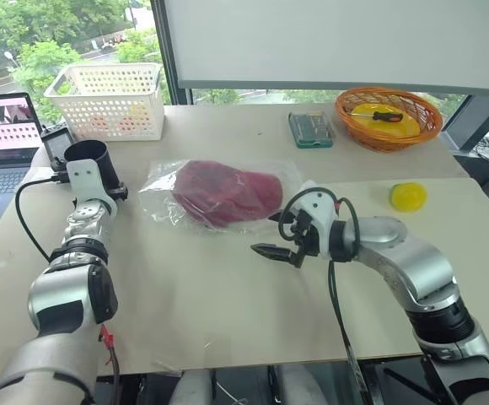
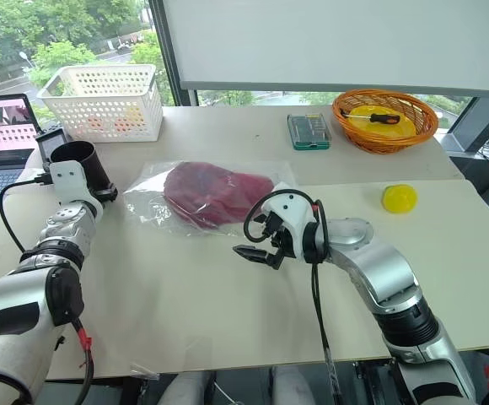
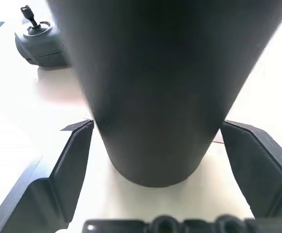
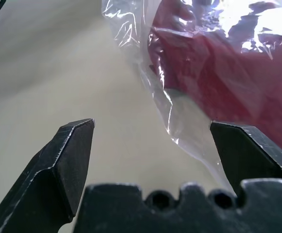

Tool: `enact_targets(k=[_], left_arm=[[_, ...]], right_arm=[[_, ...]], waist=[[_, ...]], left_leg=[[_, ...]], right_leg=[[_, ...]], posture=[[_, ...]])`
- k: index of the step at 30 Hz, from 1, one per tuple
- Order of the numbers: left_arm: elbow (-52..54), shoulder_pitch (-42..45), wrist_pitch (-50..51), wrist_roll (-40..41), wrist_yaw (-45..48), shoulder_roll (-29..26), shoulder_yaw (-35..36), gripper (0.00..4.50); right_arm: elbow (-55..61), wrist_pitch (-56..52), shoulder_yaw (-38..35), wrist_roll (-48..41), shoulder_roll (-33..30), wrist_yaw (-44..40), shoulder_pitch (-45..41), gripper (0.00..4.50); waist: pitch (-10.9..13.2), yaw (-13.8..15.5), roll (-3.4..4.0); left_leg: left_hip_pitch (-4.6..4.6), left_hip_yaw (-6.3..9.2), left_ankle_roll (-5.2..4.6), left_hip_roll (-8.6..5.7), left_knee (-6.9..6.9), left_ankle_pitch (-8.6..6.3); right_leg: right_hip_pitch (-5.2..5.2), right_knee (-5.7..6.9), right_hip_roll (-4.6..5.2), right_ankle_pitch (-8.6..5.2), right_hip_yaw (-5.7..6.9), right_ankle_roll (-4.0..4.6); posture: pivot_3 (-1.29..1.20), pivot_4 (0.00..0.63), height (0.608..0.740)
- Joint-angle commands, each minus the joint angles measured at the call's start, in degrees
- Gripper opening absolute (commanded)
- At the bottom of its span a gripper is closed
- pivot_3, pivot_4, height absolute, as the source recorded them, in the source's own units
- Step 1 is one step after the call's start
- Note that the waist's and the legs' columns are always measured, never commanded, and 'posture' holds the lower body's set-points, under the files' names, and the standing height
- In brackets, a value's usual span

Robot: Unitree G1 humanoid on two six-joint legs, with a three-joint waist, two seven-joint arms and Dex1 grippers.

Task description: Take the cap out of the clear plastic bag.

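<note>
At the left of the counter (image 1: 228,337), the left gripper (image 3: 155,145) stands around a black cup (image 1: 87,157), its fingers against the cup's sides. The cap (image 1: 226,192) lies mid-counter, still sealed inside the clear plastic bag (image 1: 162,198), long axis running left to right. The right gripper (image 1: 271,250), released and empty, hovers just near of the bag's right end and is the nearer arm by my reckoning. The right wrist view alone shows the bag's loose edge between that gripper's fingers (image 4: 70,160).
</note>
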State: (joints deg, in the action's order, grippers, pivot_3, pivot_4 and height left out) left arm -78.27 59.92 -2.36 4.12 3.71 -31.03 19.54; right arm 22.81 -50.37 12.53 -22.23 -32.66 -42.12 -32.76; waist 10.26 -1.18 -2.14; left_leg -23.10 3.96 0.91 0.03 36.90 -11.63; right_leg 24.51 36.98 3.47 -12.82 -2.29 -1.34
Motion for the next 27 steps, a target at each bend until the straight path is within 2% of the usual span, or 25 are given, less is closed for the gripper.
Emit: enact_targets(k=[1,8,17,22,25,27], left_arm=[[0.89,-0.06,-1.27,-0.42,1.1,-0.73,0.38,4.42],[1.35,-0.44,-1.49,1.79,2.13,-0.49,2.49,4.42],[5.17,-4.85,-5.39,6.28,8.64,2.13,5.13,4.42],[11.98,-10.86,-7.25,6.74,11.35,3.56,4.09,4.42],[20.37,-16.72,-6.3,7.2,10.78,3.89,3.91,4.42],[29.56,-22.05,-3.54,8.31,10.32,4.55,4.14,4.42]], right_arm=[[0.17,1.43,-0.9,-0.17,0.11,-0.47,-1.45,4.5],[-1.04,2.25,-0.52,0.17,0.26,-1.33,-2.18,4.5],[-3.48,4.04,0.11,1.45,0.8,-1.67,-3.06,4.5],[-5.38,5.35,0.13,2.16,1.07,-2.02,-3.72,4.5],[-6.3,6.01,-0.01,2.43,0.99,-2.4,-3.95,4.5],[-6.62,6.42,-0.15,2.57,0.78,-2.64,-3.81,4.5]], waist=[[0.0,0.0,0.0],[0.0,-0.04,0.0],[0.0,-0.01,0.0],[0.0,-0.03,0.0],[0.0,-0.49,0.01],[-0.01,-0.81,0.01]], left_leg=[[0.0,0.0,0.0,0.0,0.0,0.0],[0.02,0.0,0.0,0.0,0.01,0.0],[0.03,0.0,0.01,0.0,0.03,0.01],[0.05,0.0,0.01,0.0,0.03,0.01],[0.1,-0.02,0.01,0.01,0.02,0.01],[0.13,-0.01,0.01,0.03,0.02,0.01]], right_leg=[[0.0,0.0,0.0,0.0,0.0,0.0],[0.0,0.02,0.0,0.0,-0.01,0.0],[-0.01,0.05,0.0,0.01,-0.01,0.02],[-0.02,0.07,0.0,0.02,-0.03,0.03],[-0.03,0.09,0.0,0.02,-0.07,0.04],[-0.03,0.09,0.0,0.03,-0.08,0.06]], posture=[[0.0,0.15,0.736],[0.0,0.15,0.736],[0.0,0.15,0.736],[0.0,0.15,0.736],[0.0,0.15,0.736],[0.0,0.15,0.736]])
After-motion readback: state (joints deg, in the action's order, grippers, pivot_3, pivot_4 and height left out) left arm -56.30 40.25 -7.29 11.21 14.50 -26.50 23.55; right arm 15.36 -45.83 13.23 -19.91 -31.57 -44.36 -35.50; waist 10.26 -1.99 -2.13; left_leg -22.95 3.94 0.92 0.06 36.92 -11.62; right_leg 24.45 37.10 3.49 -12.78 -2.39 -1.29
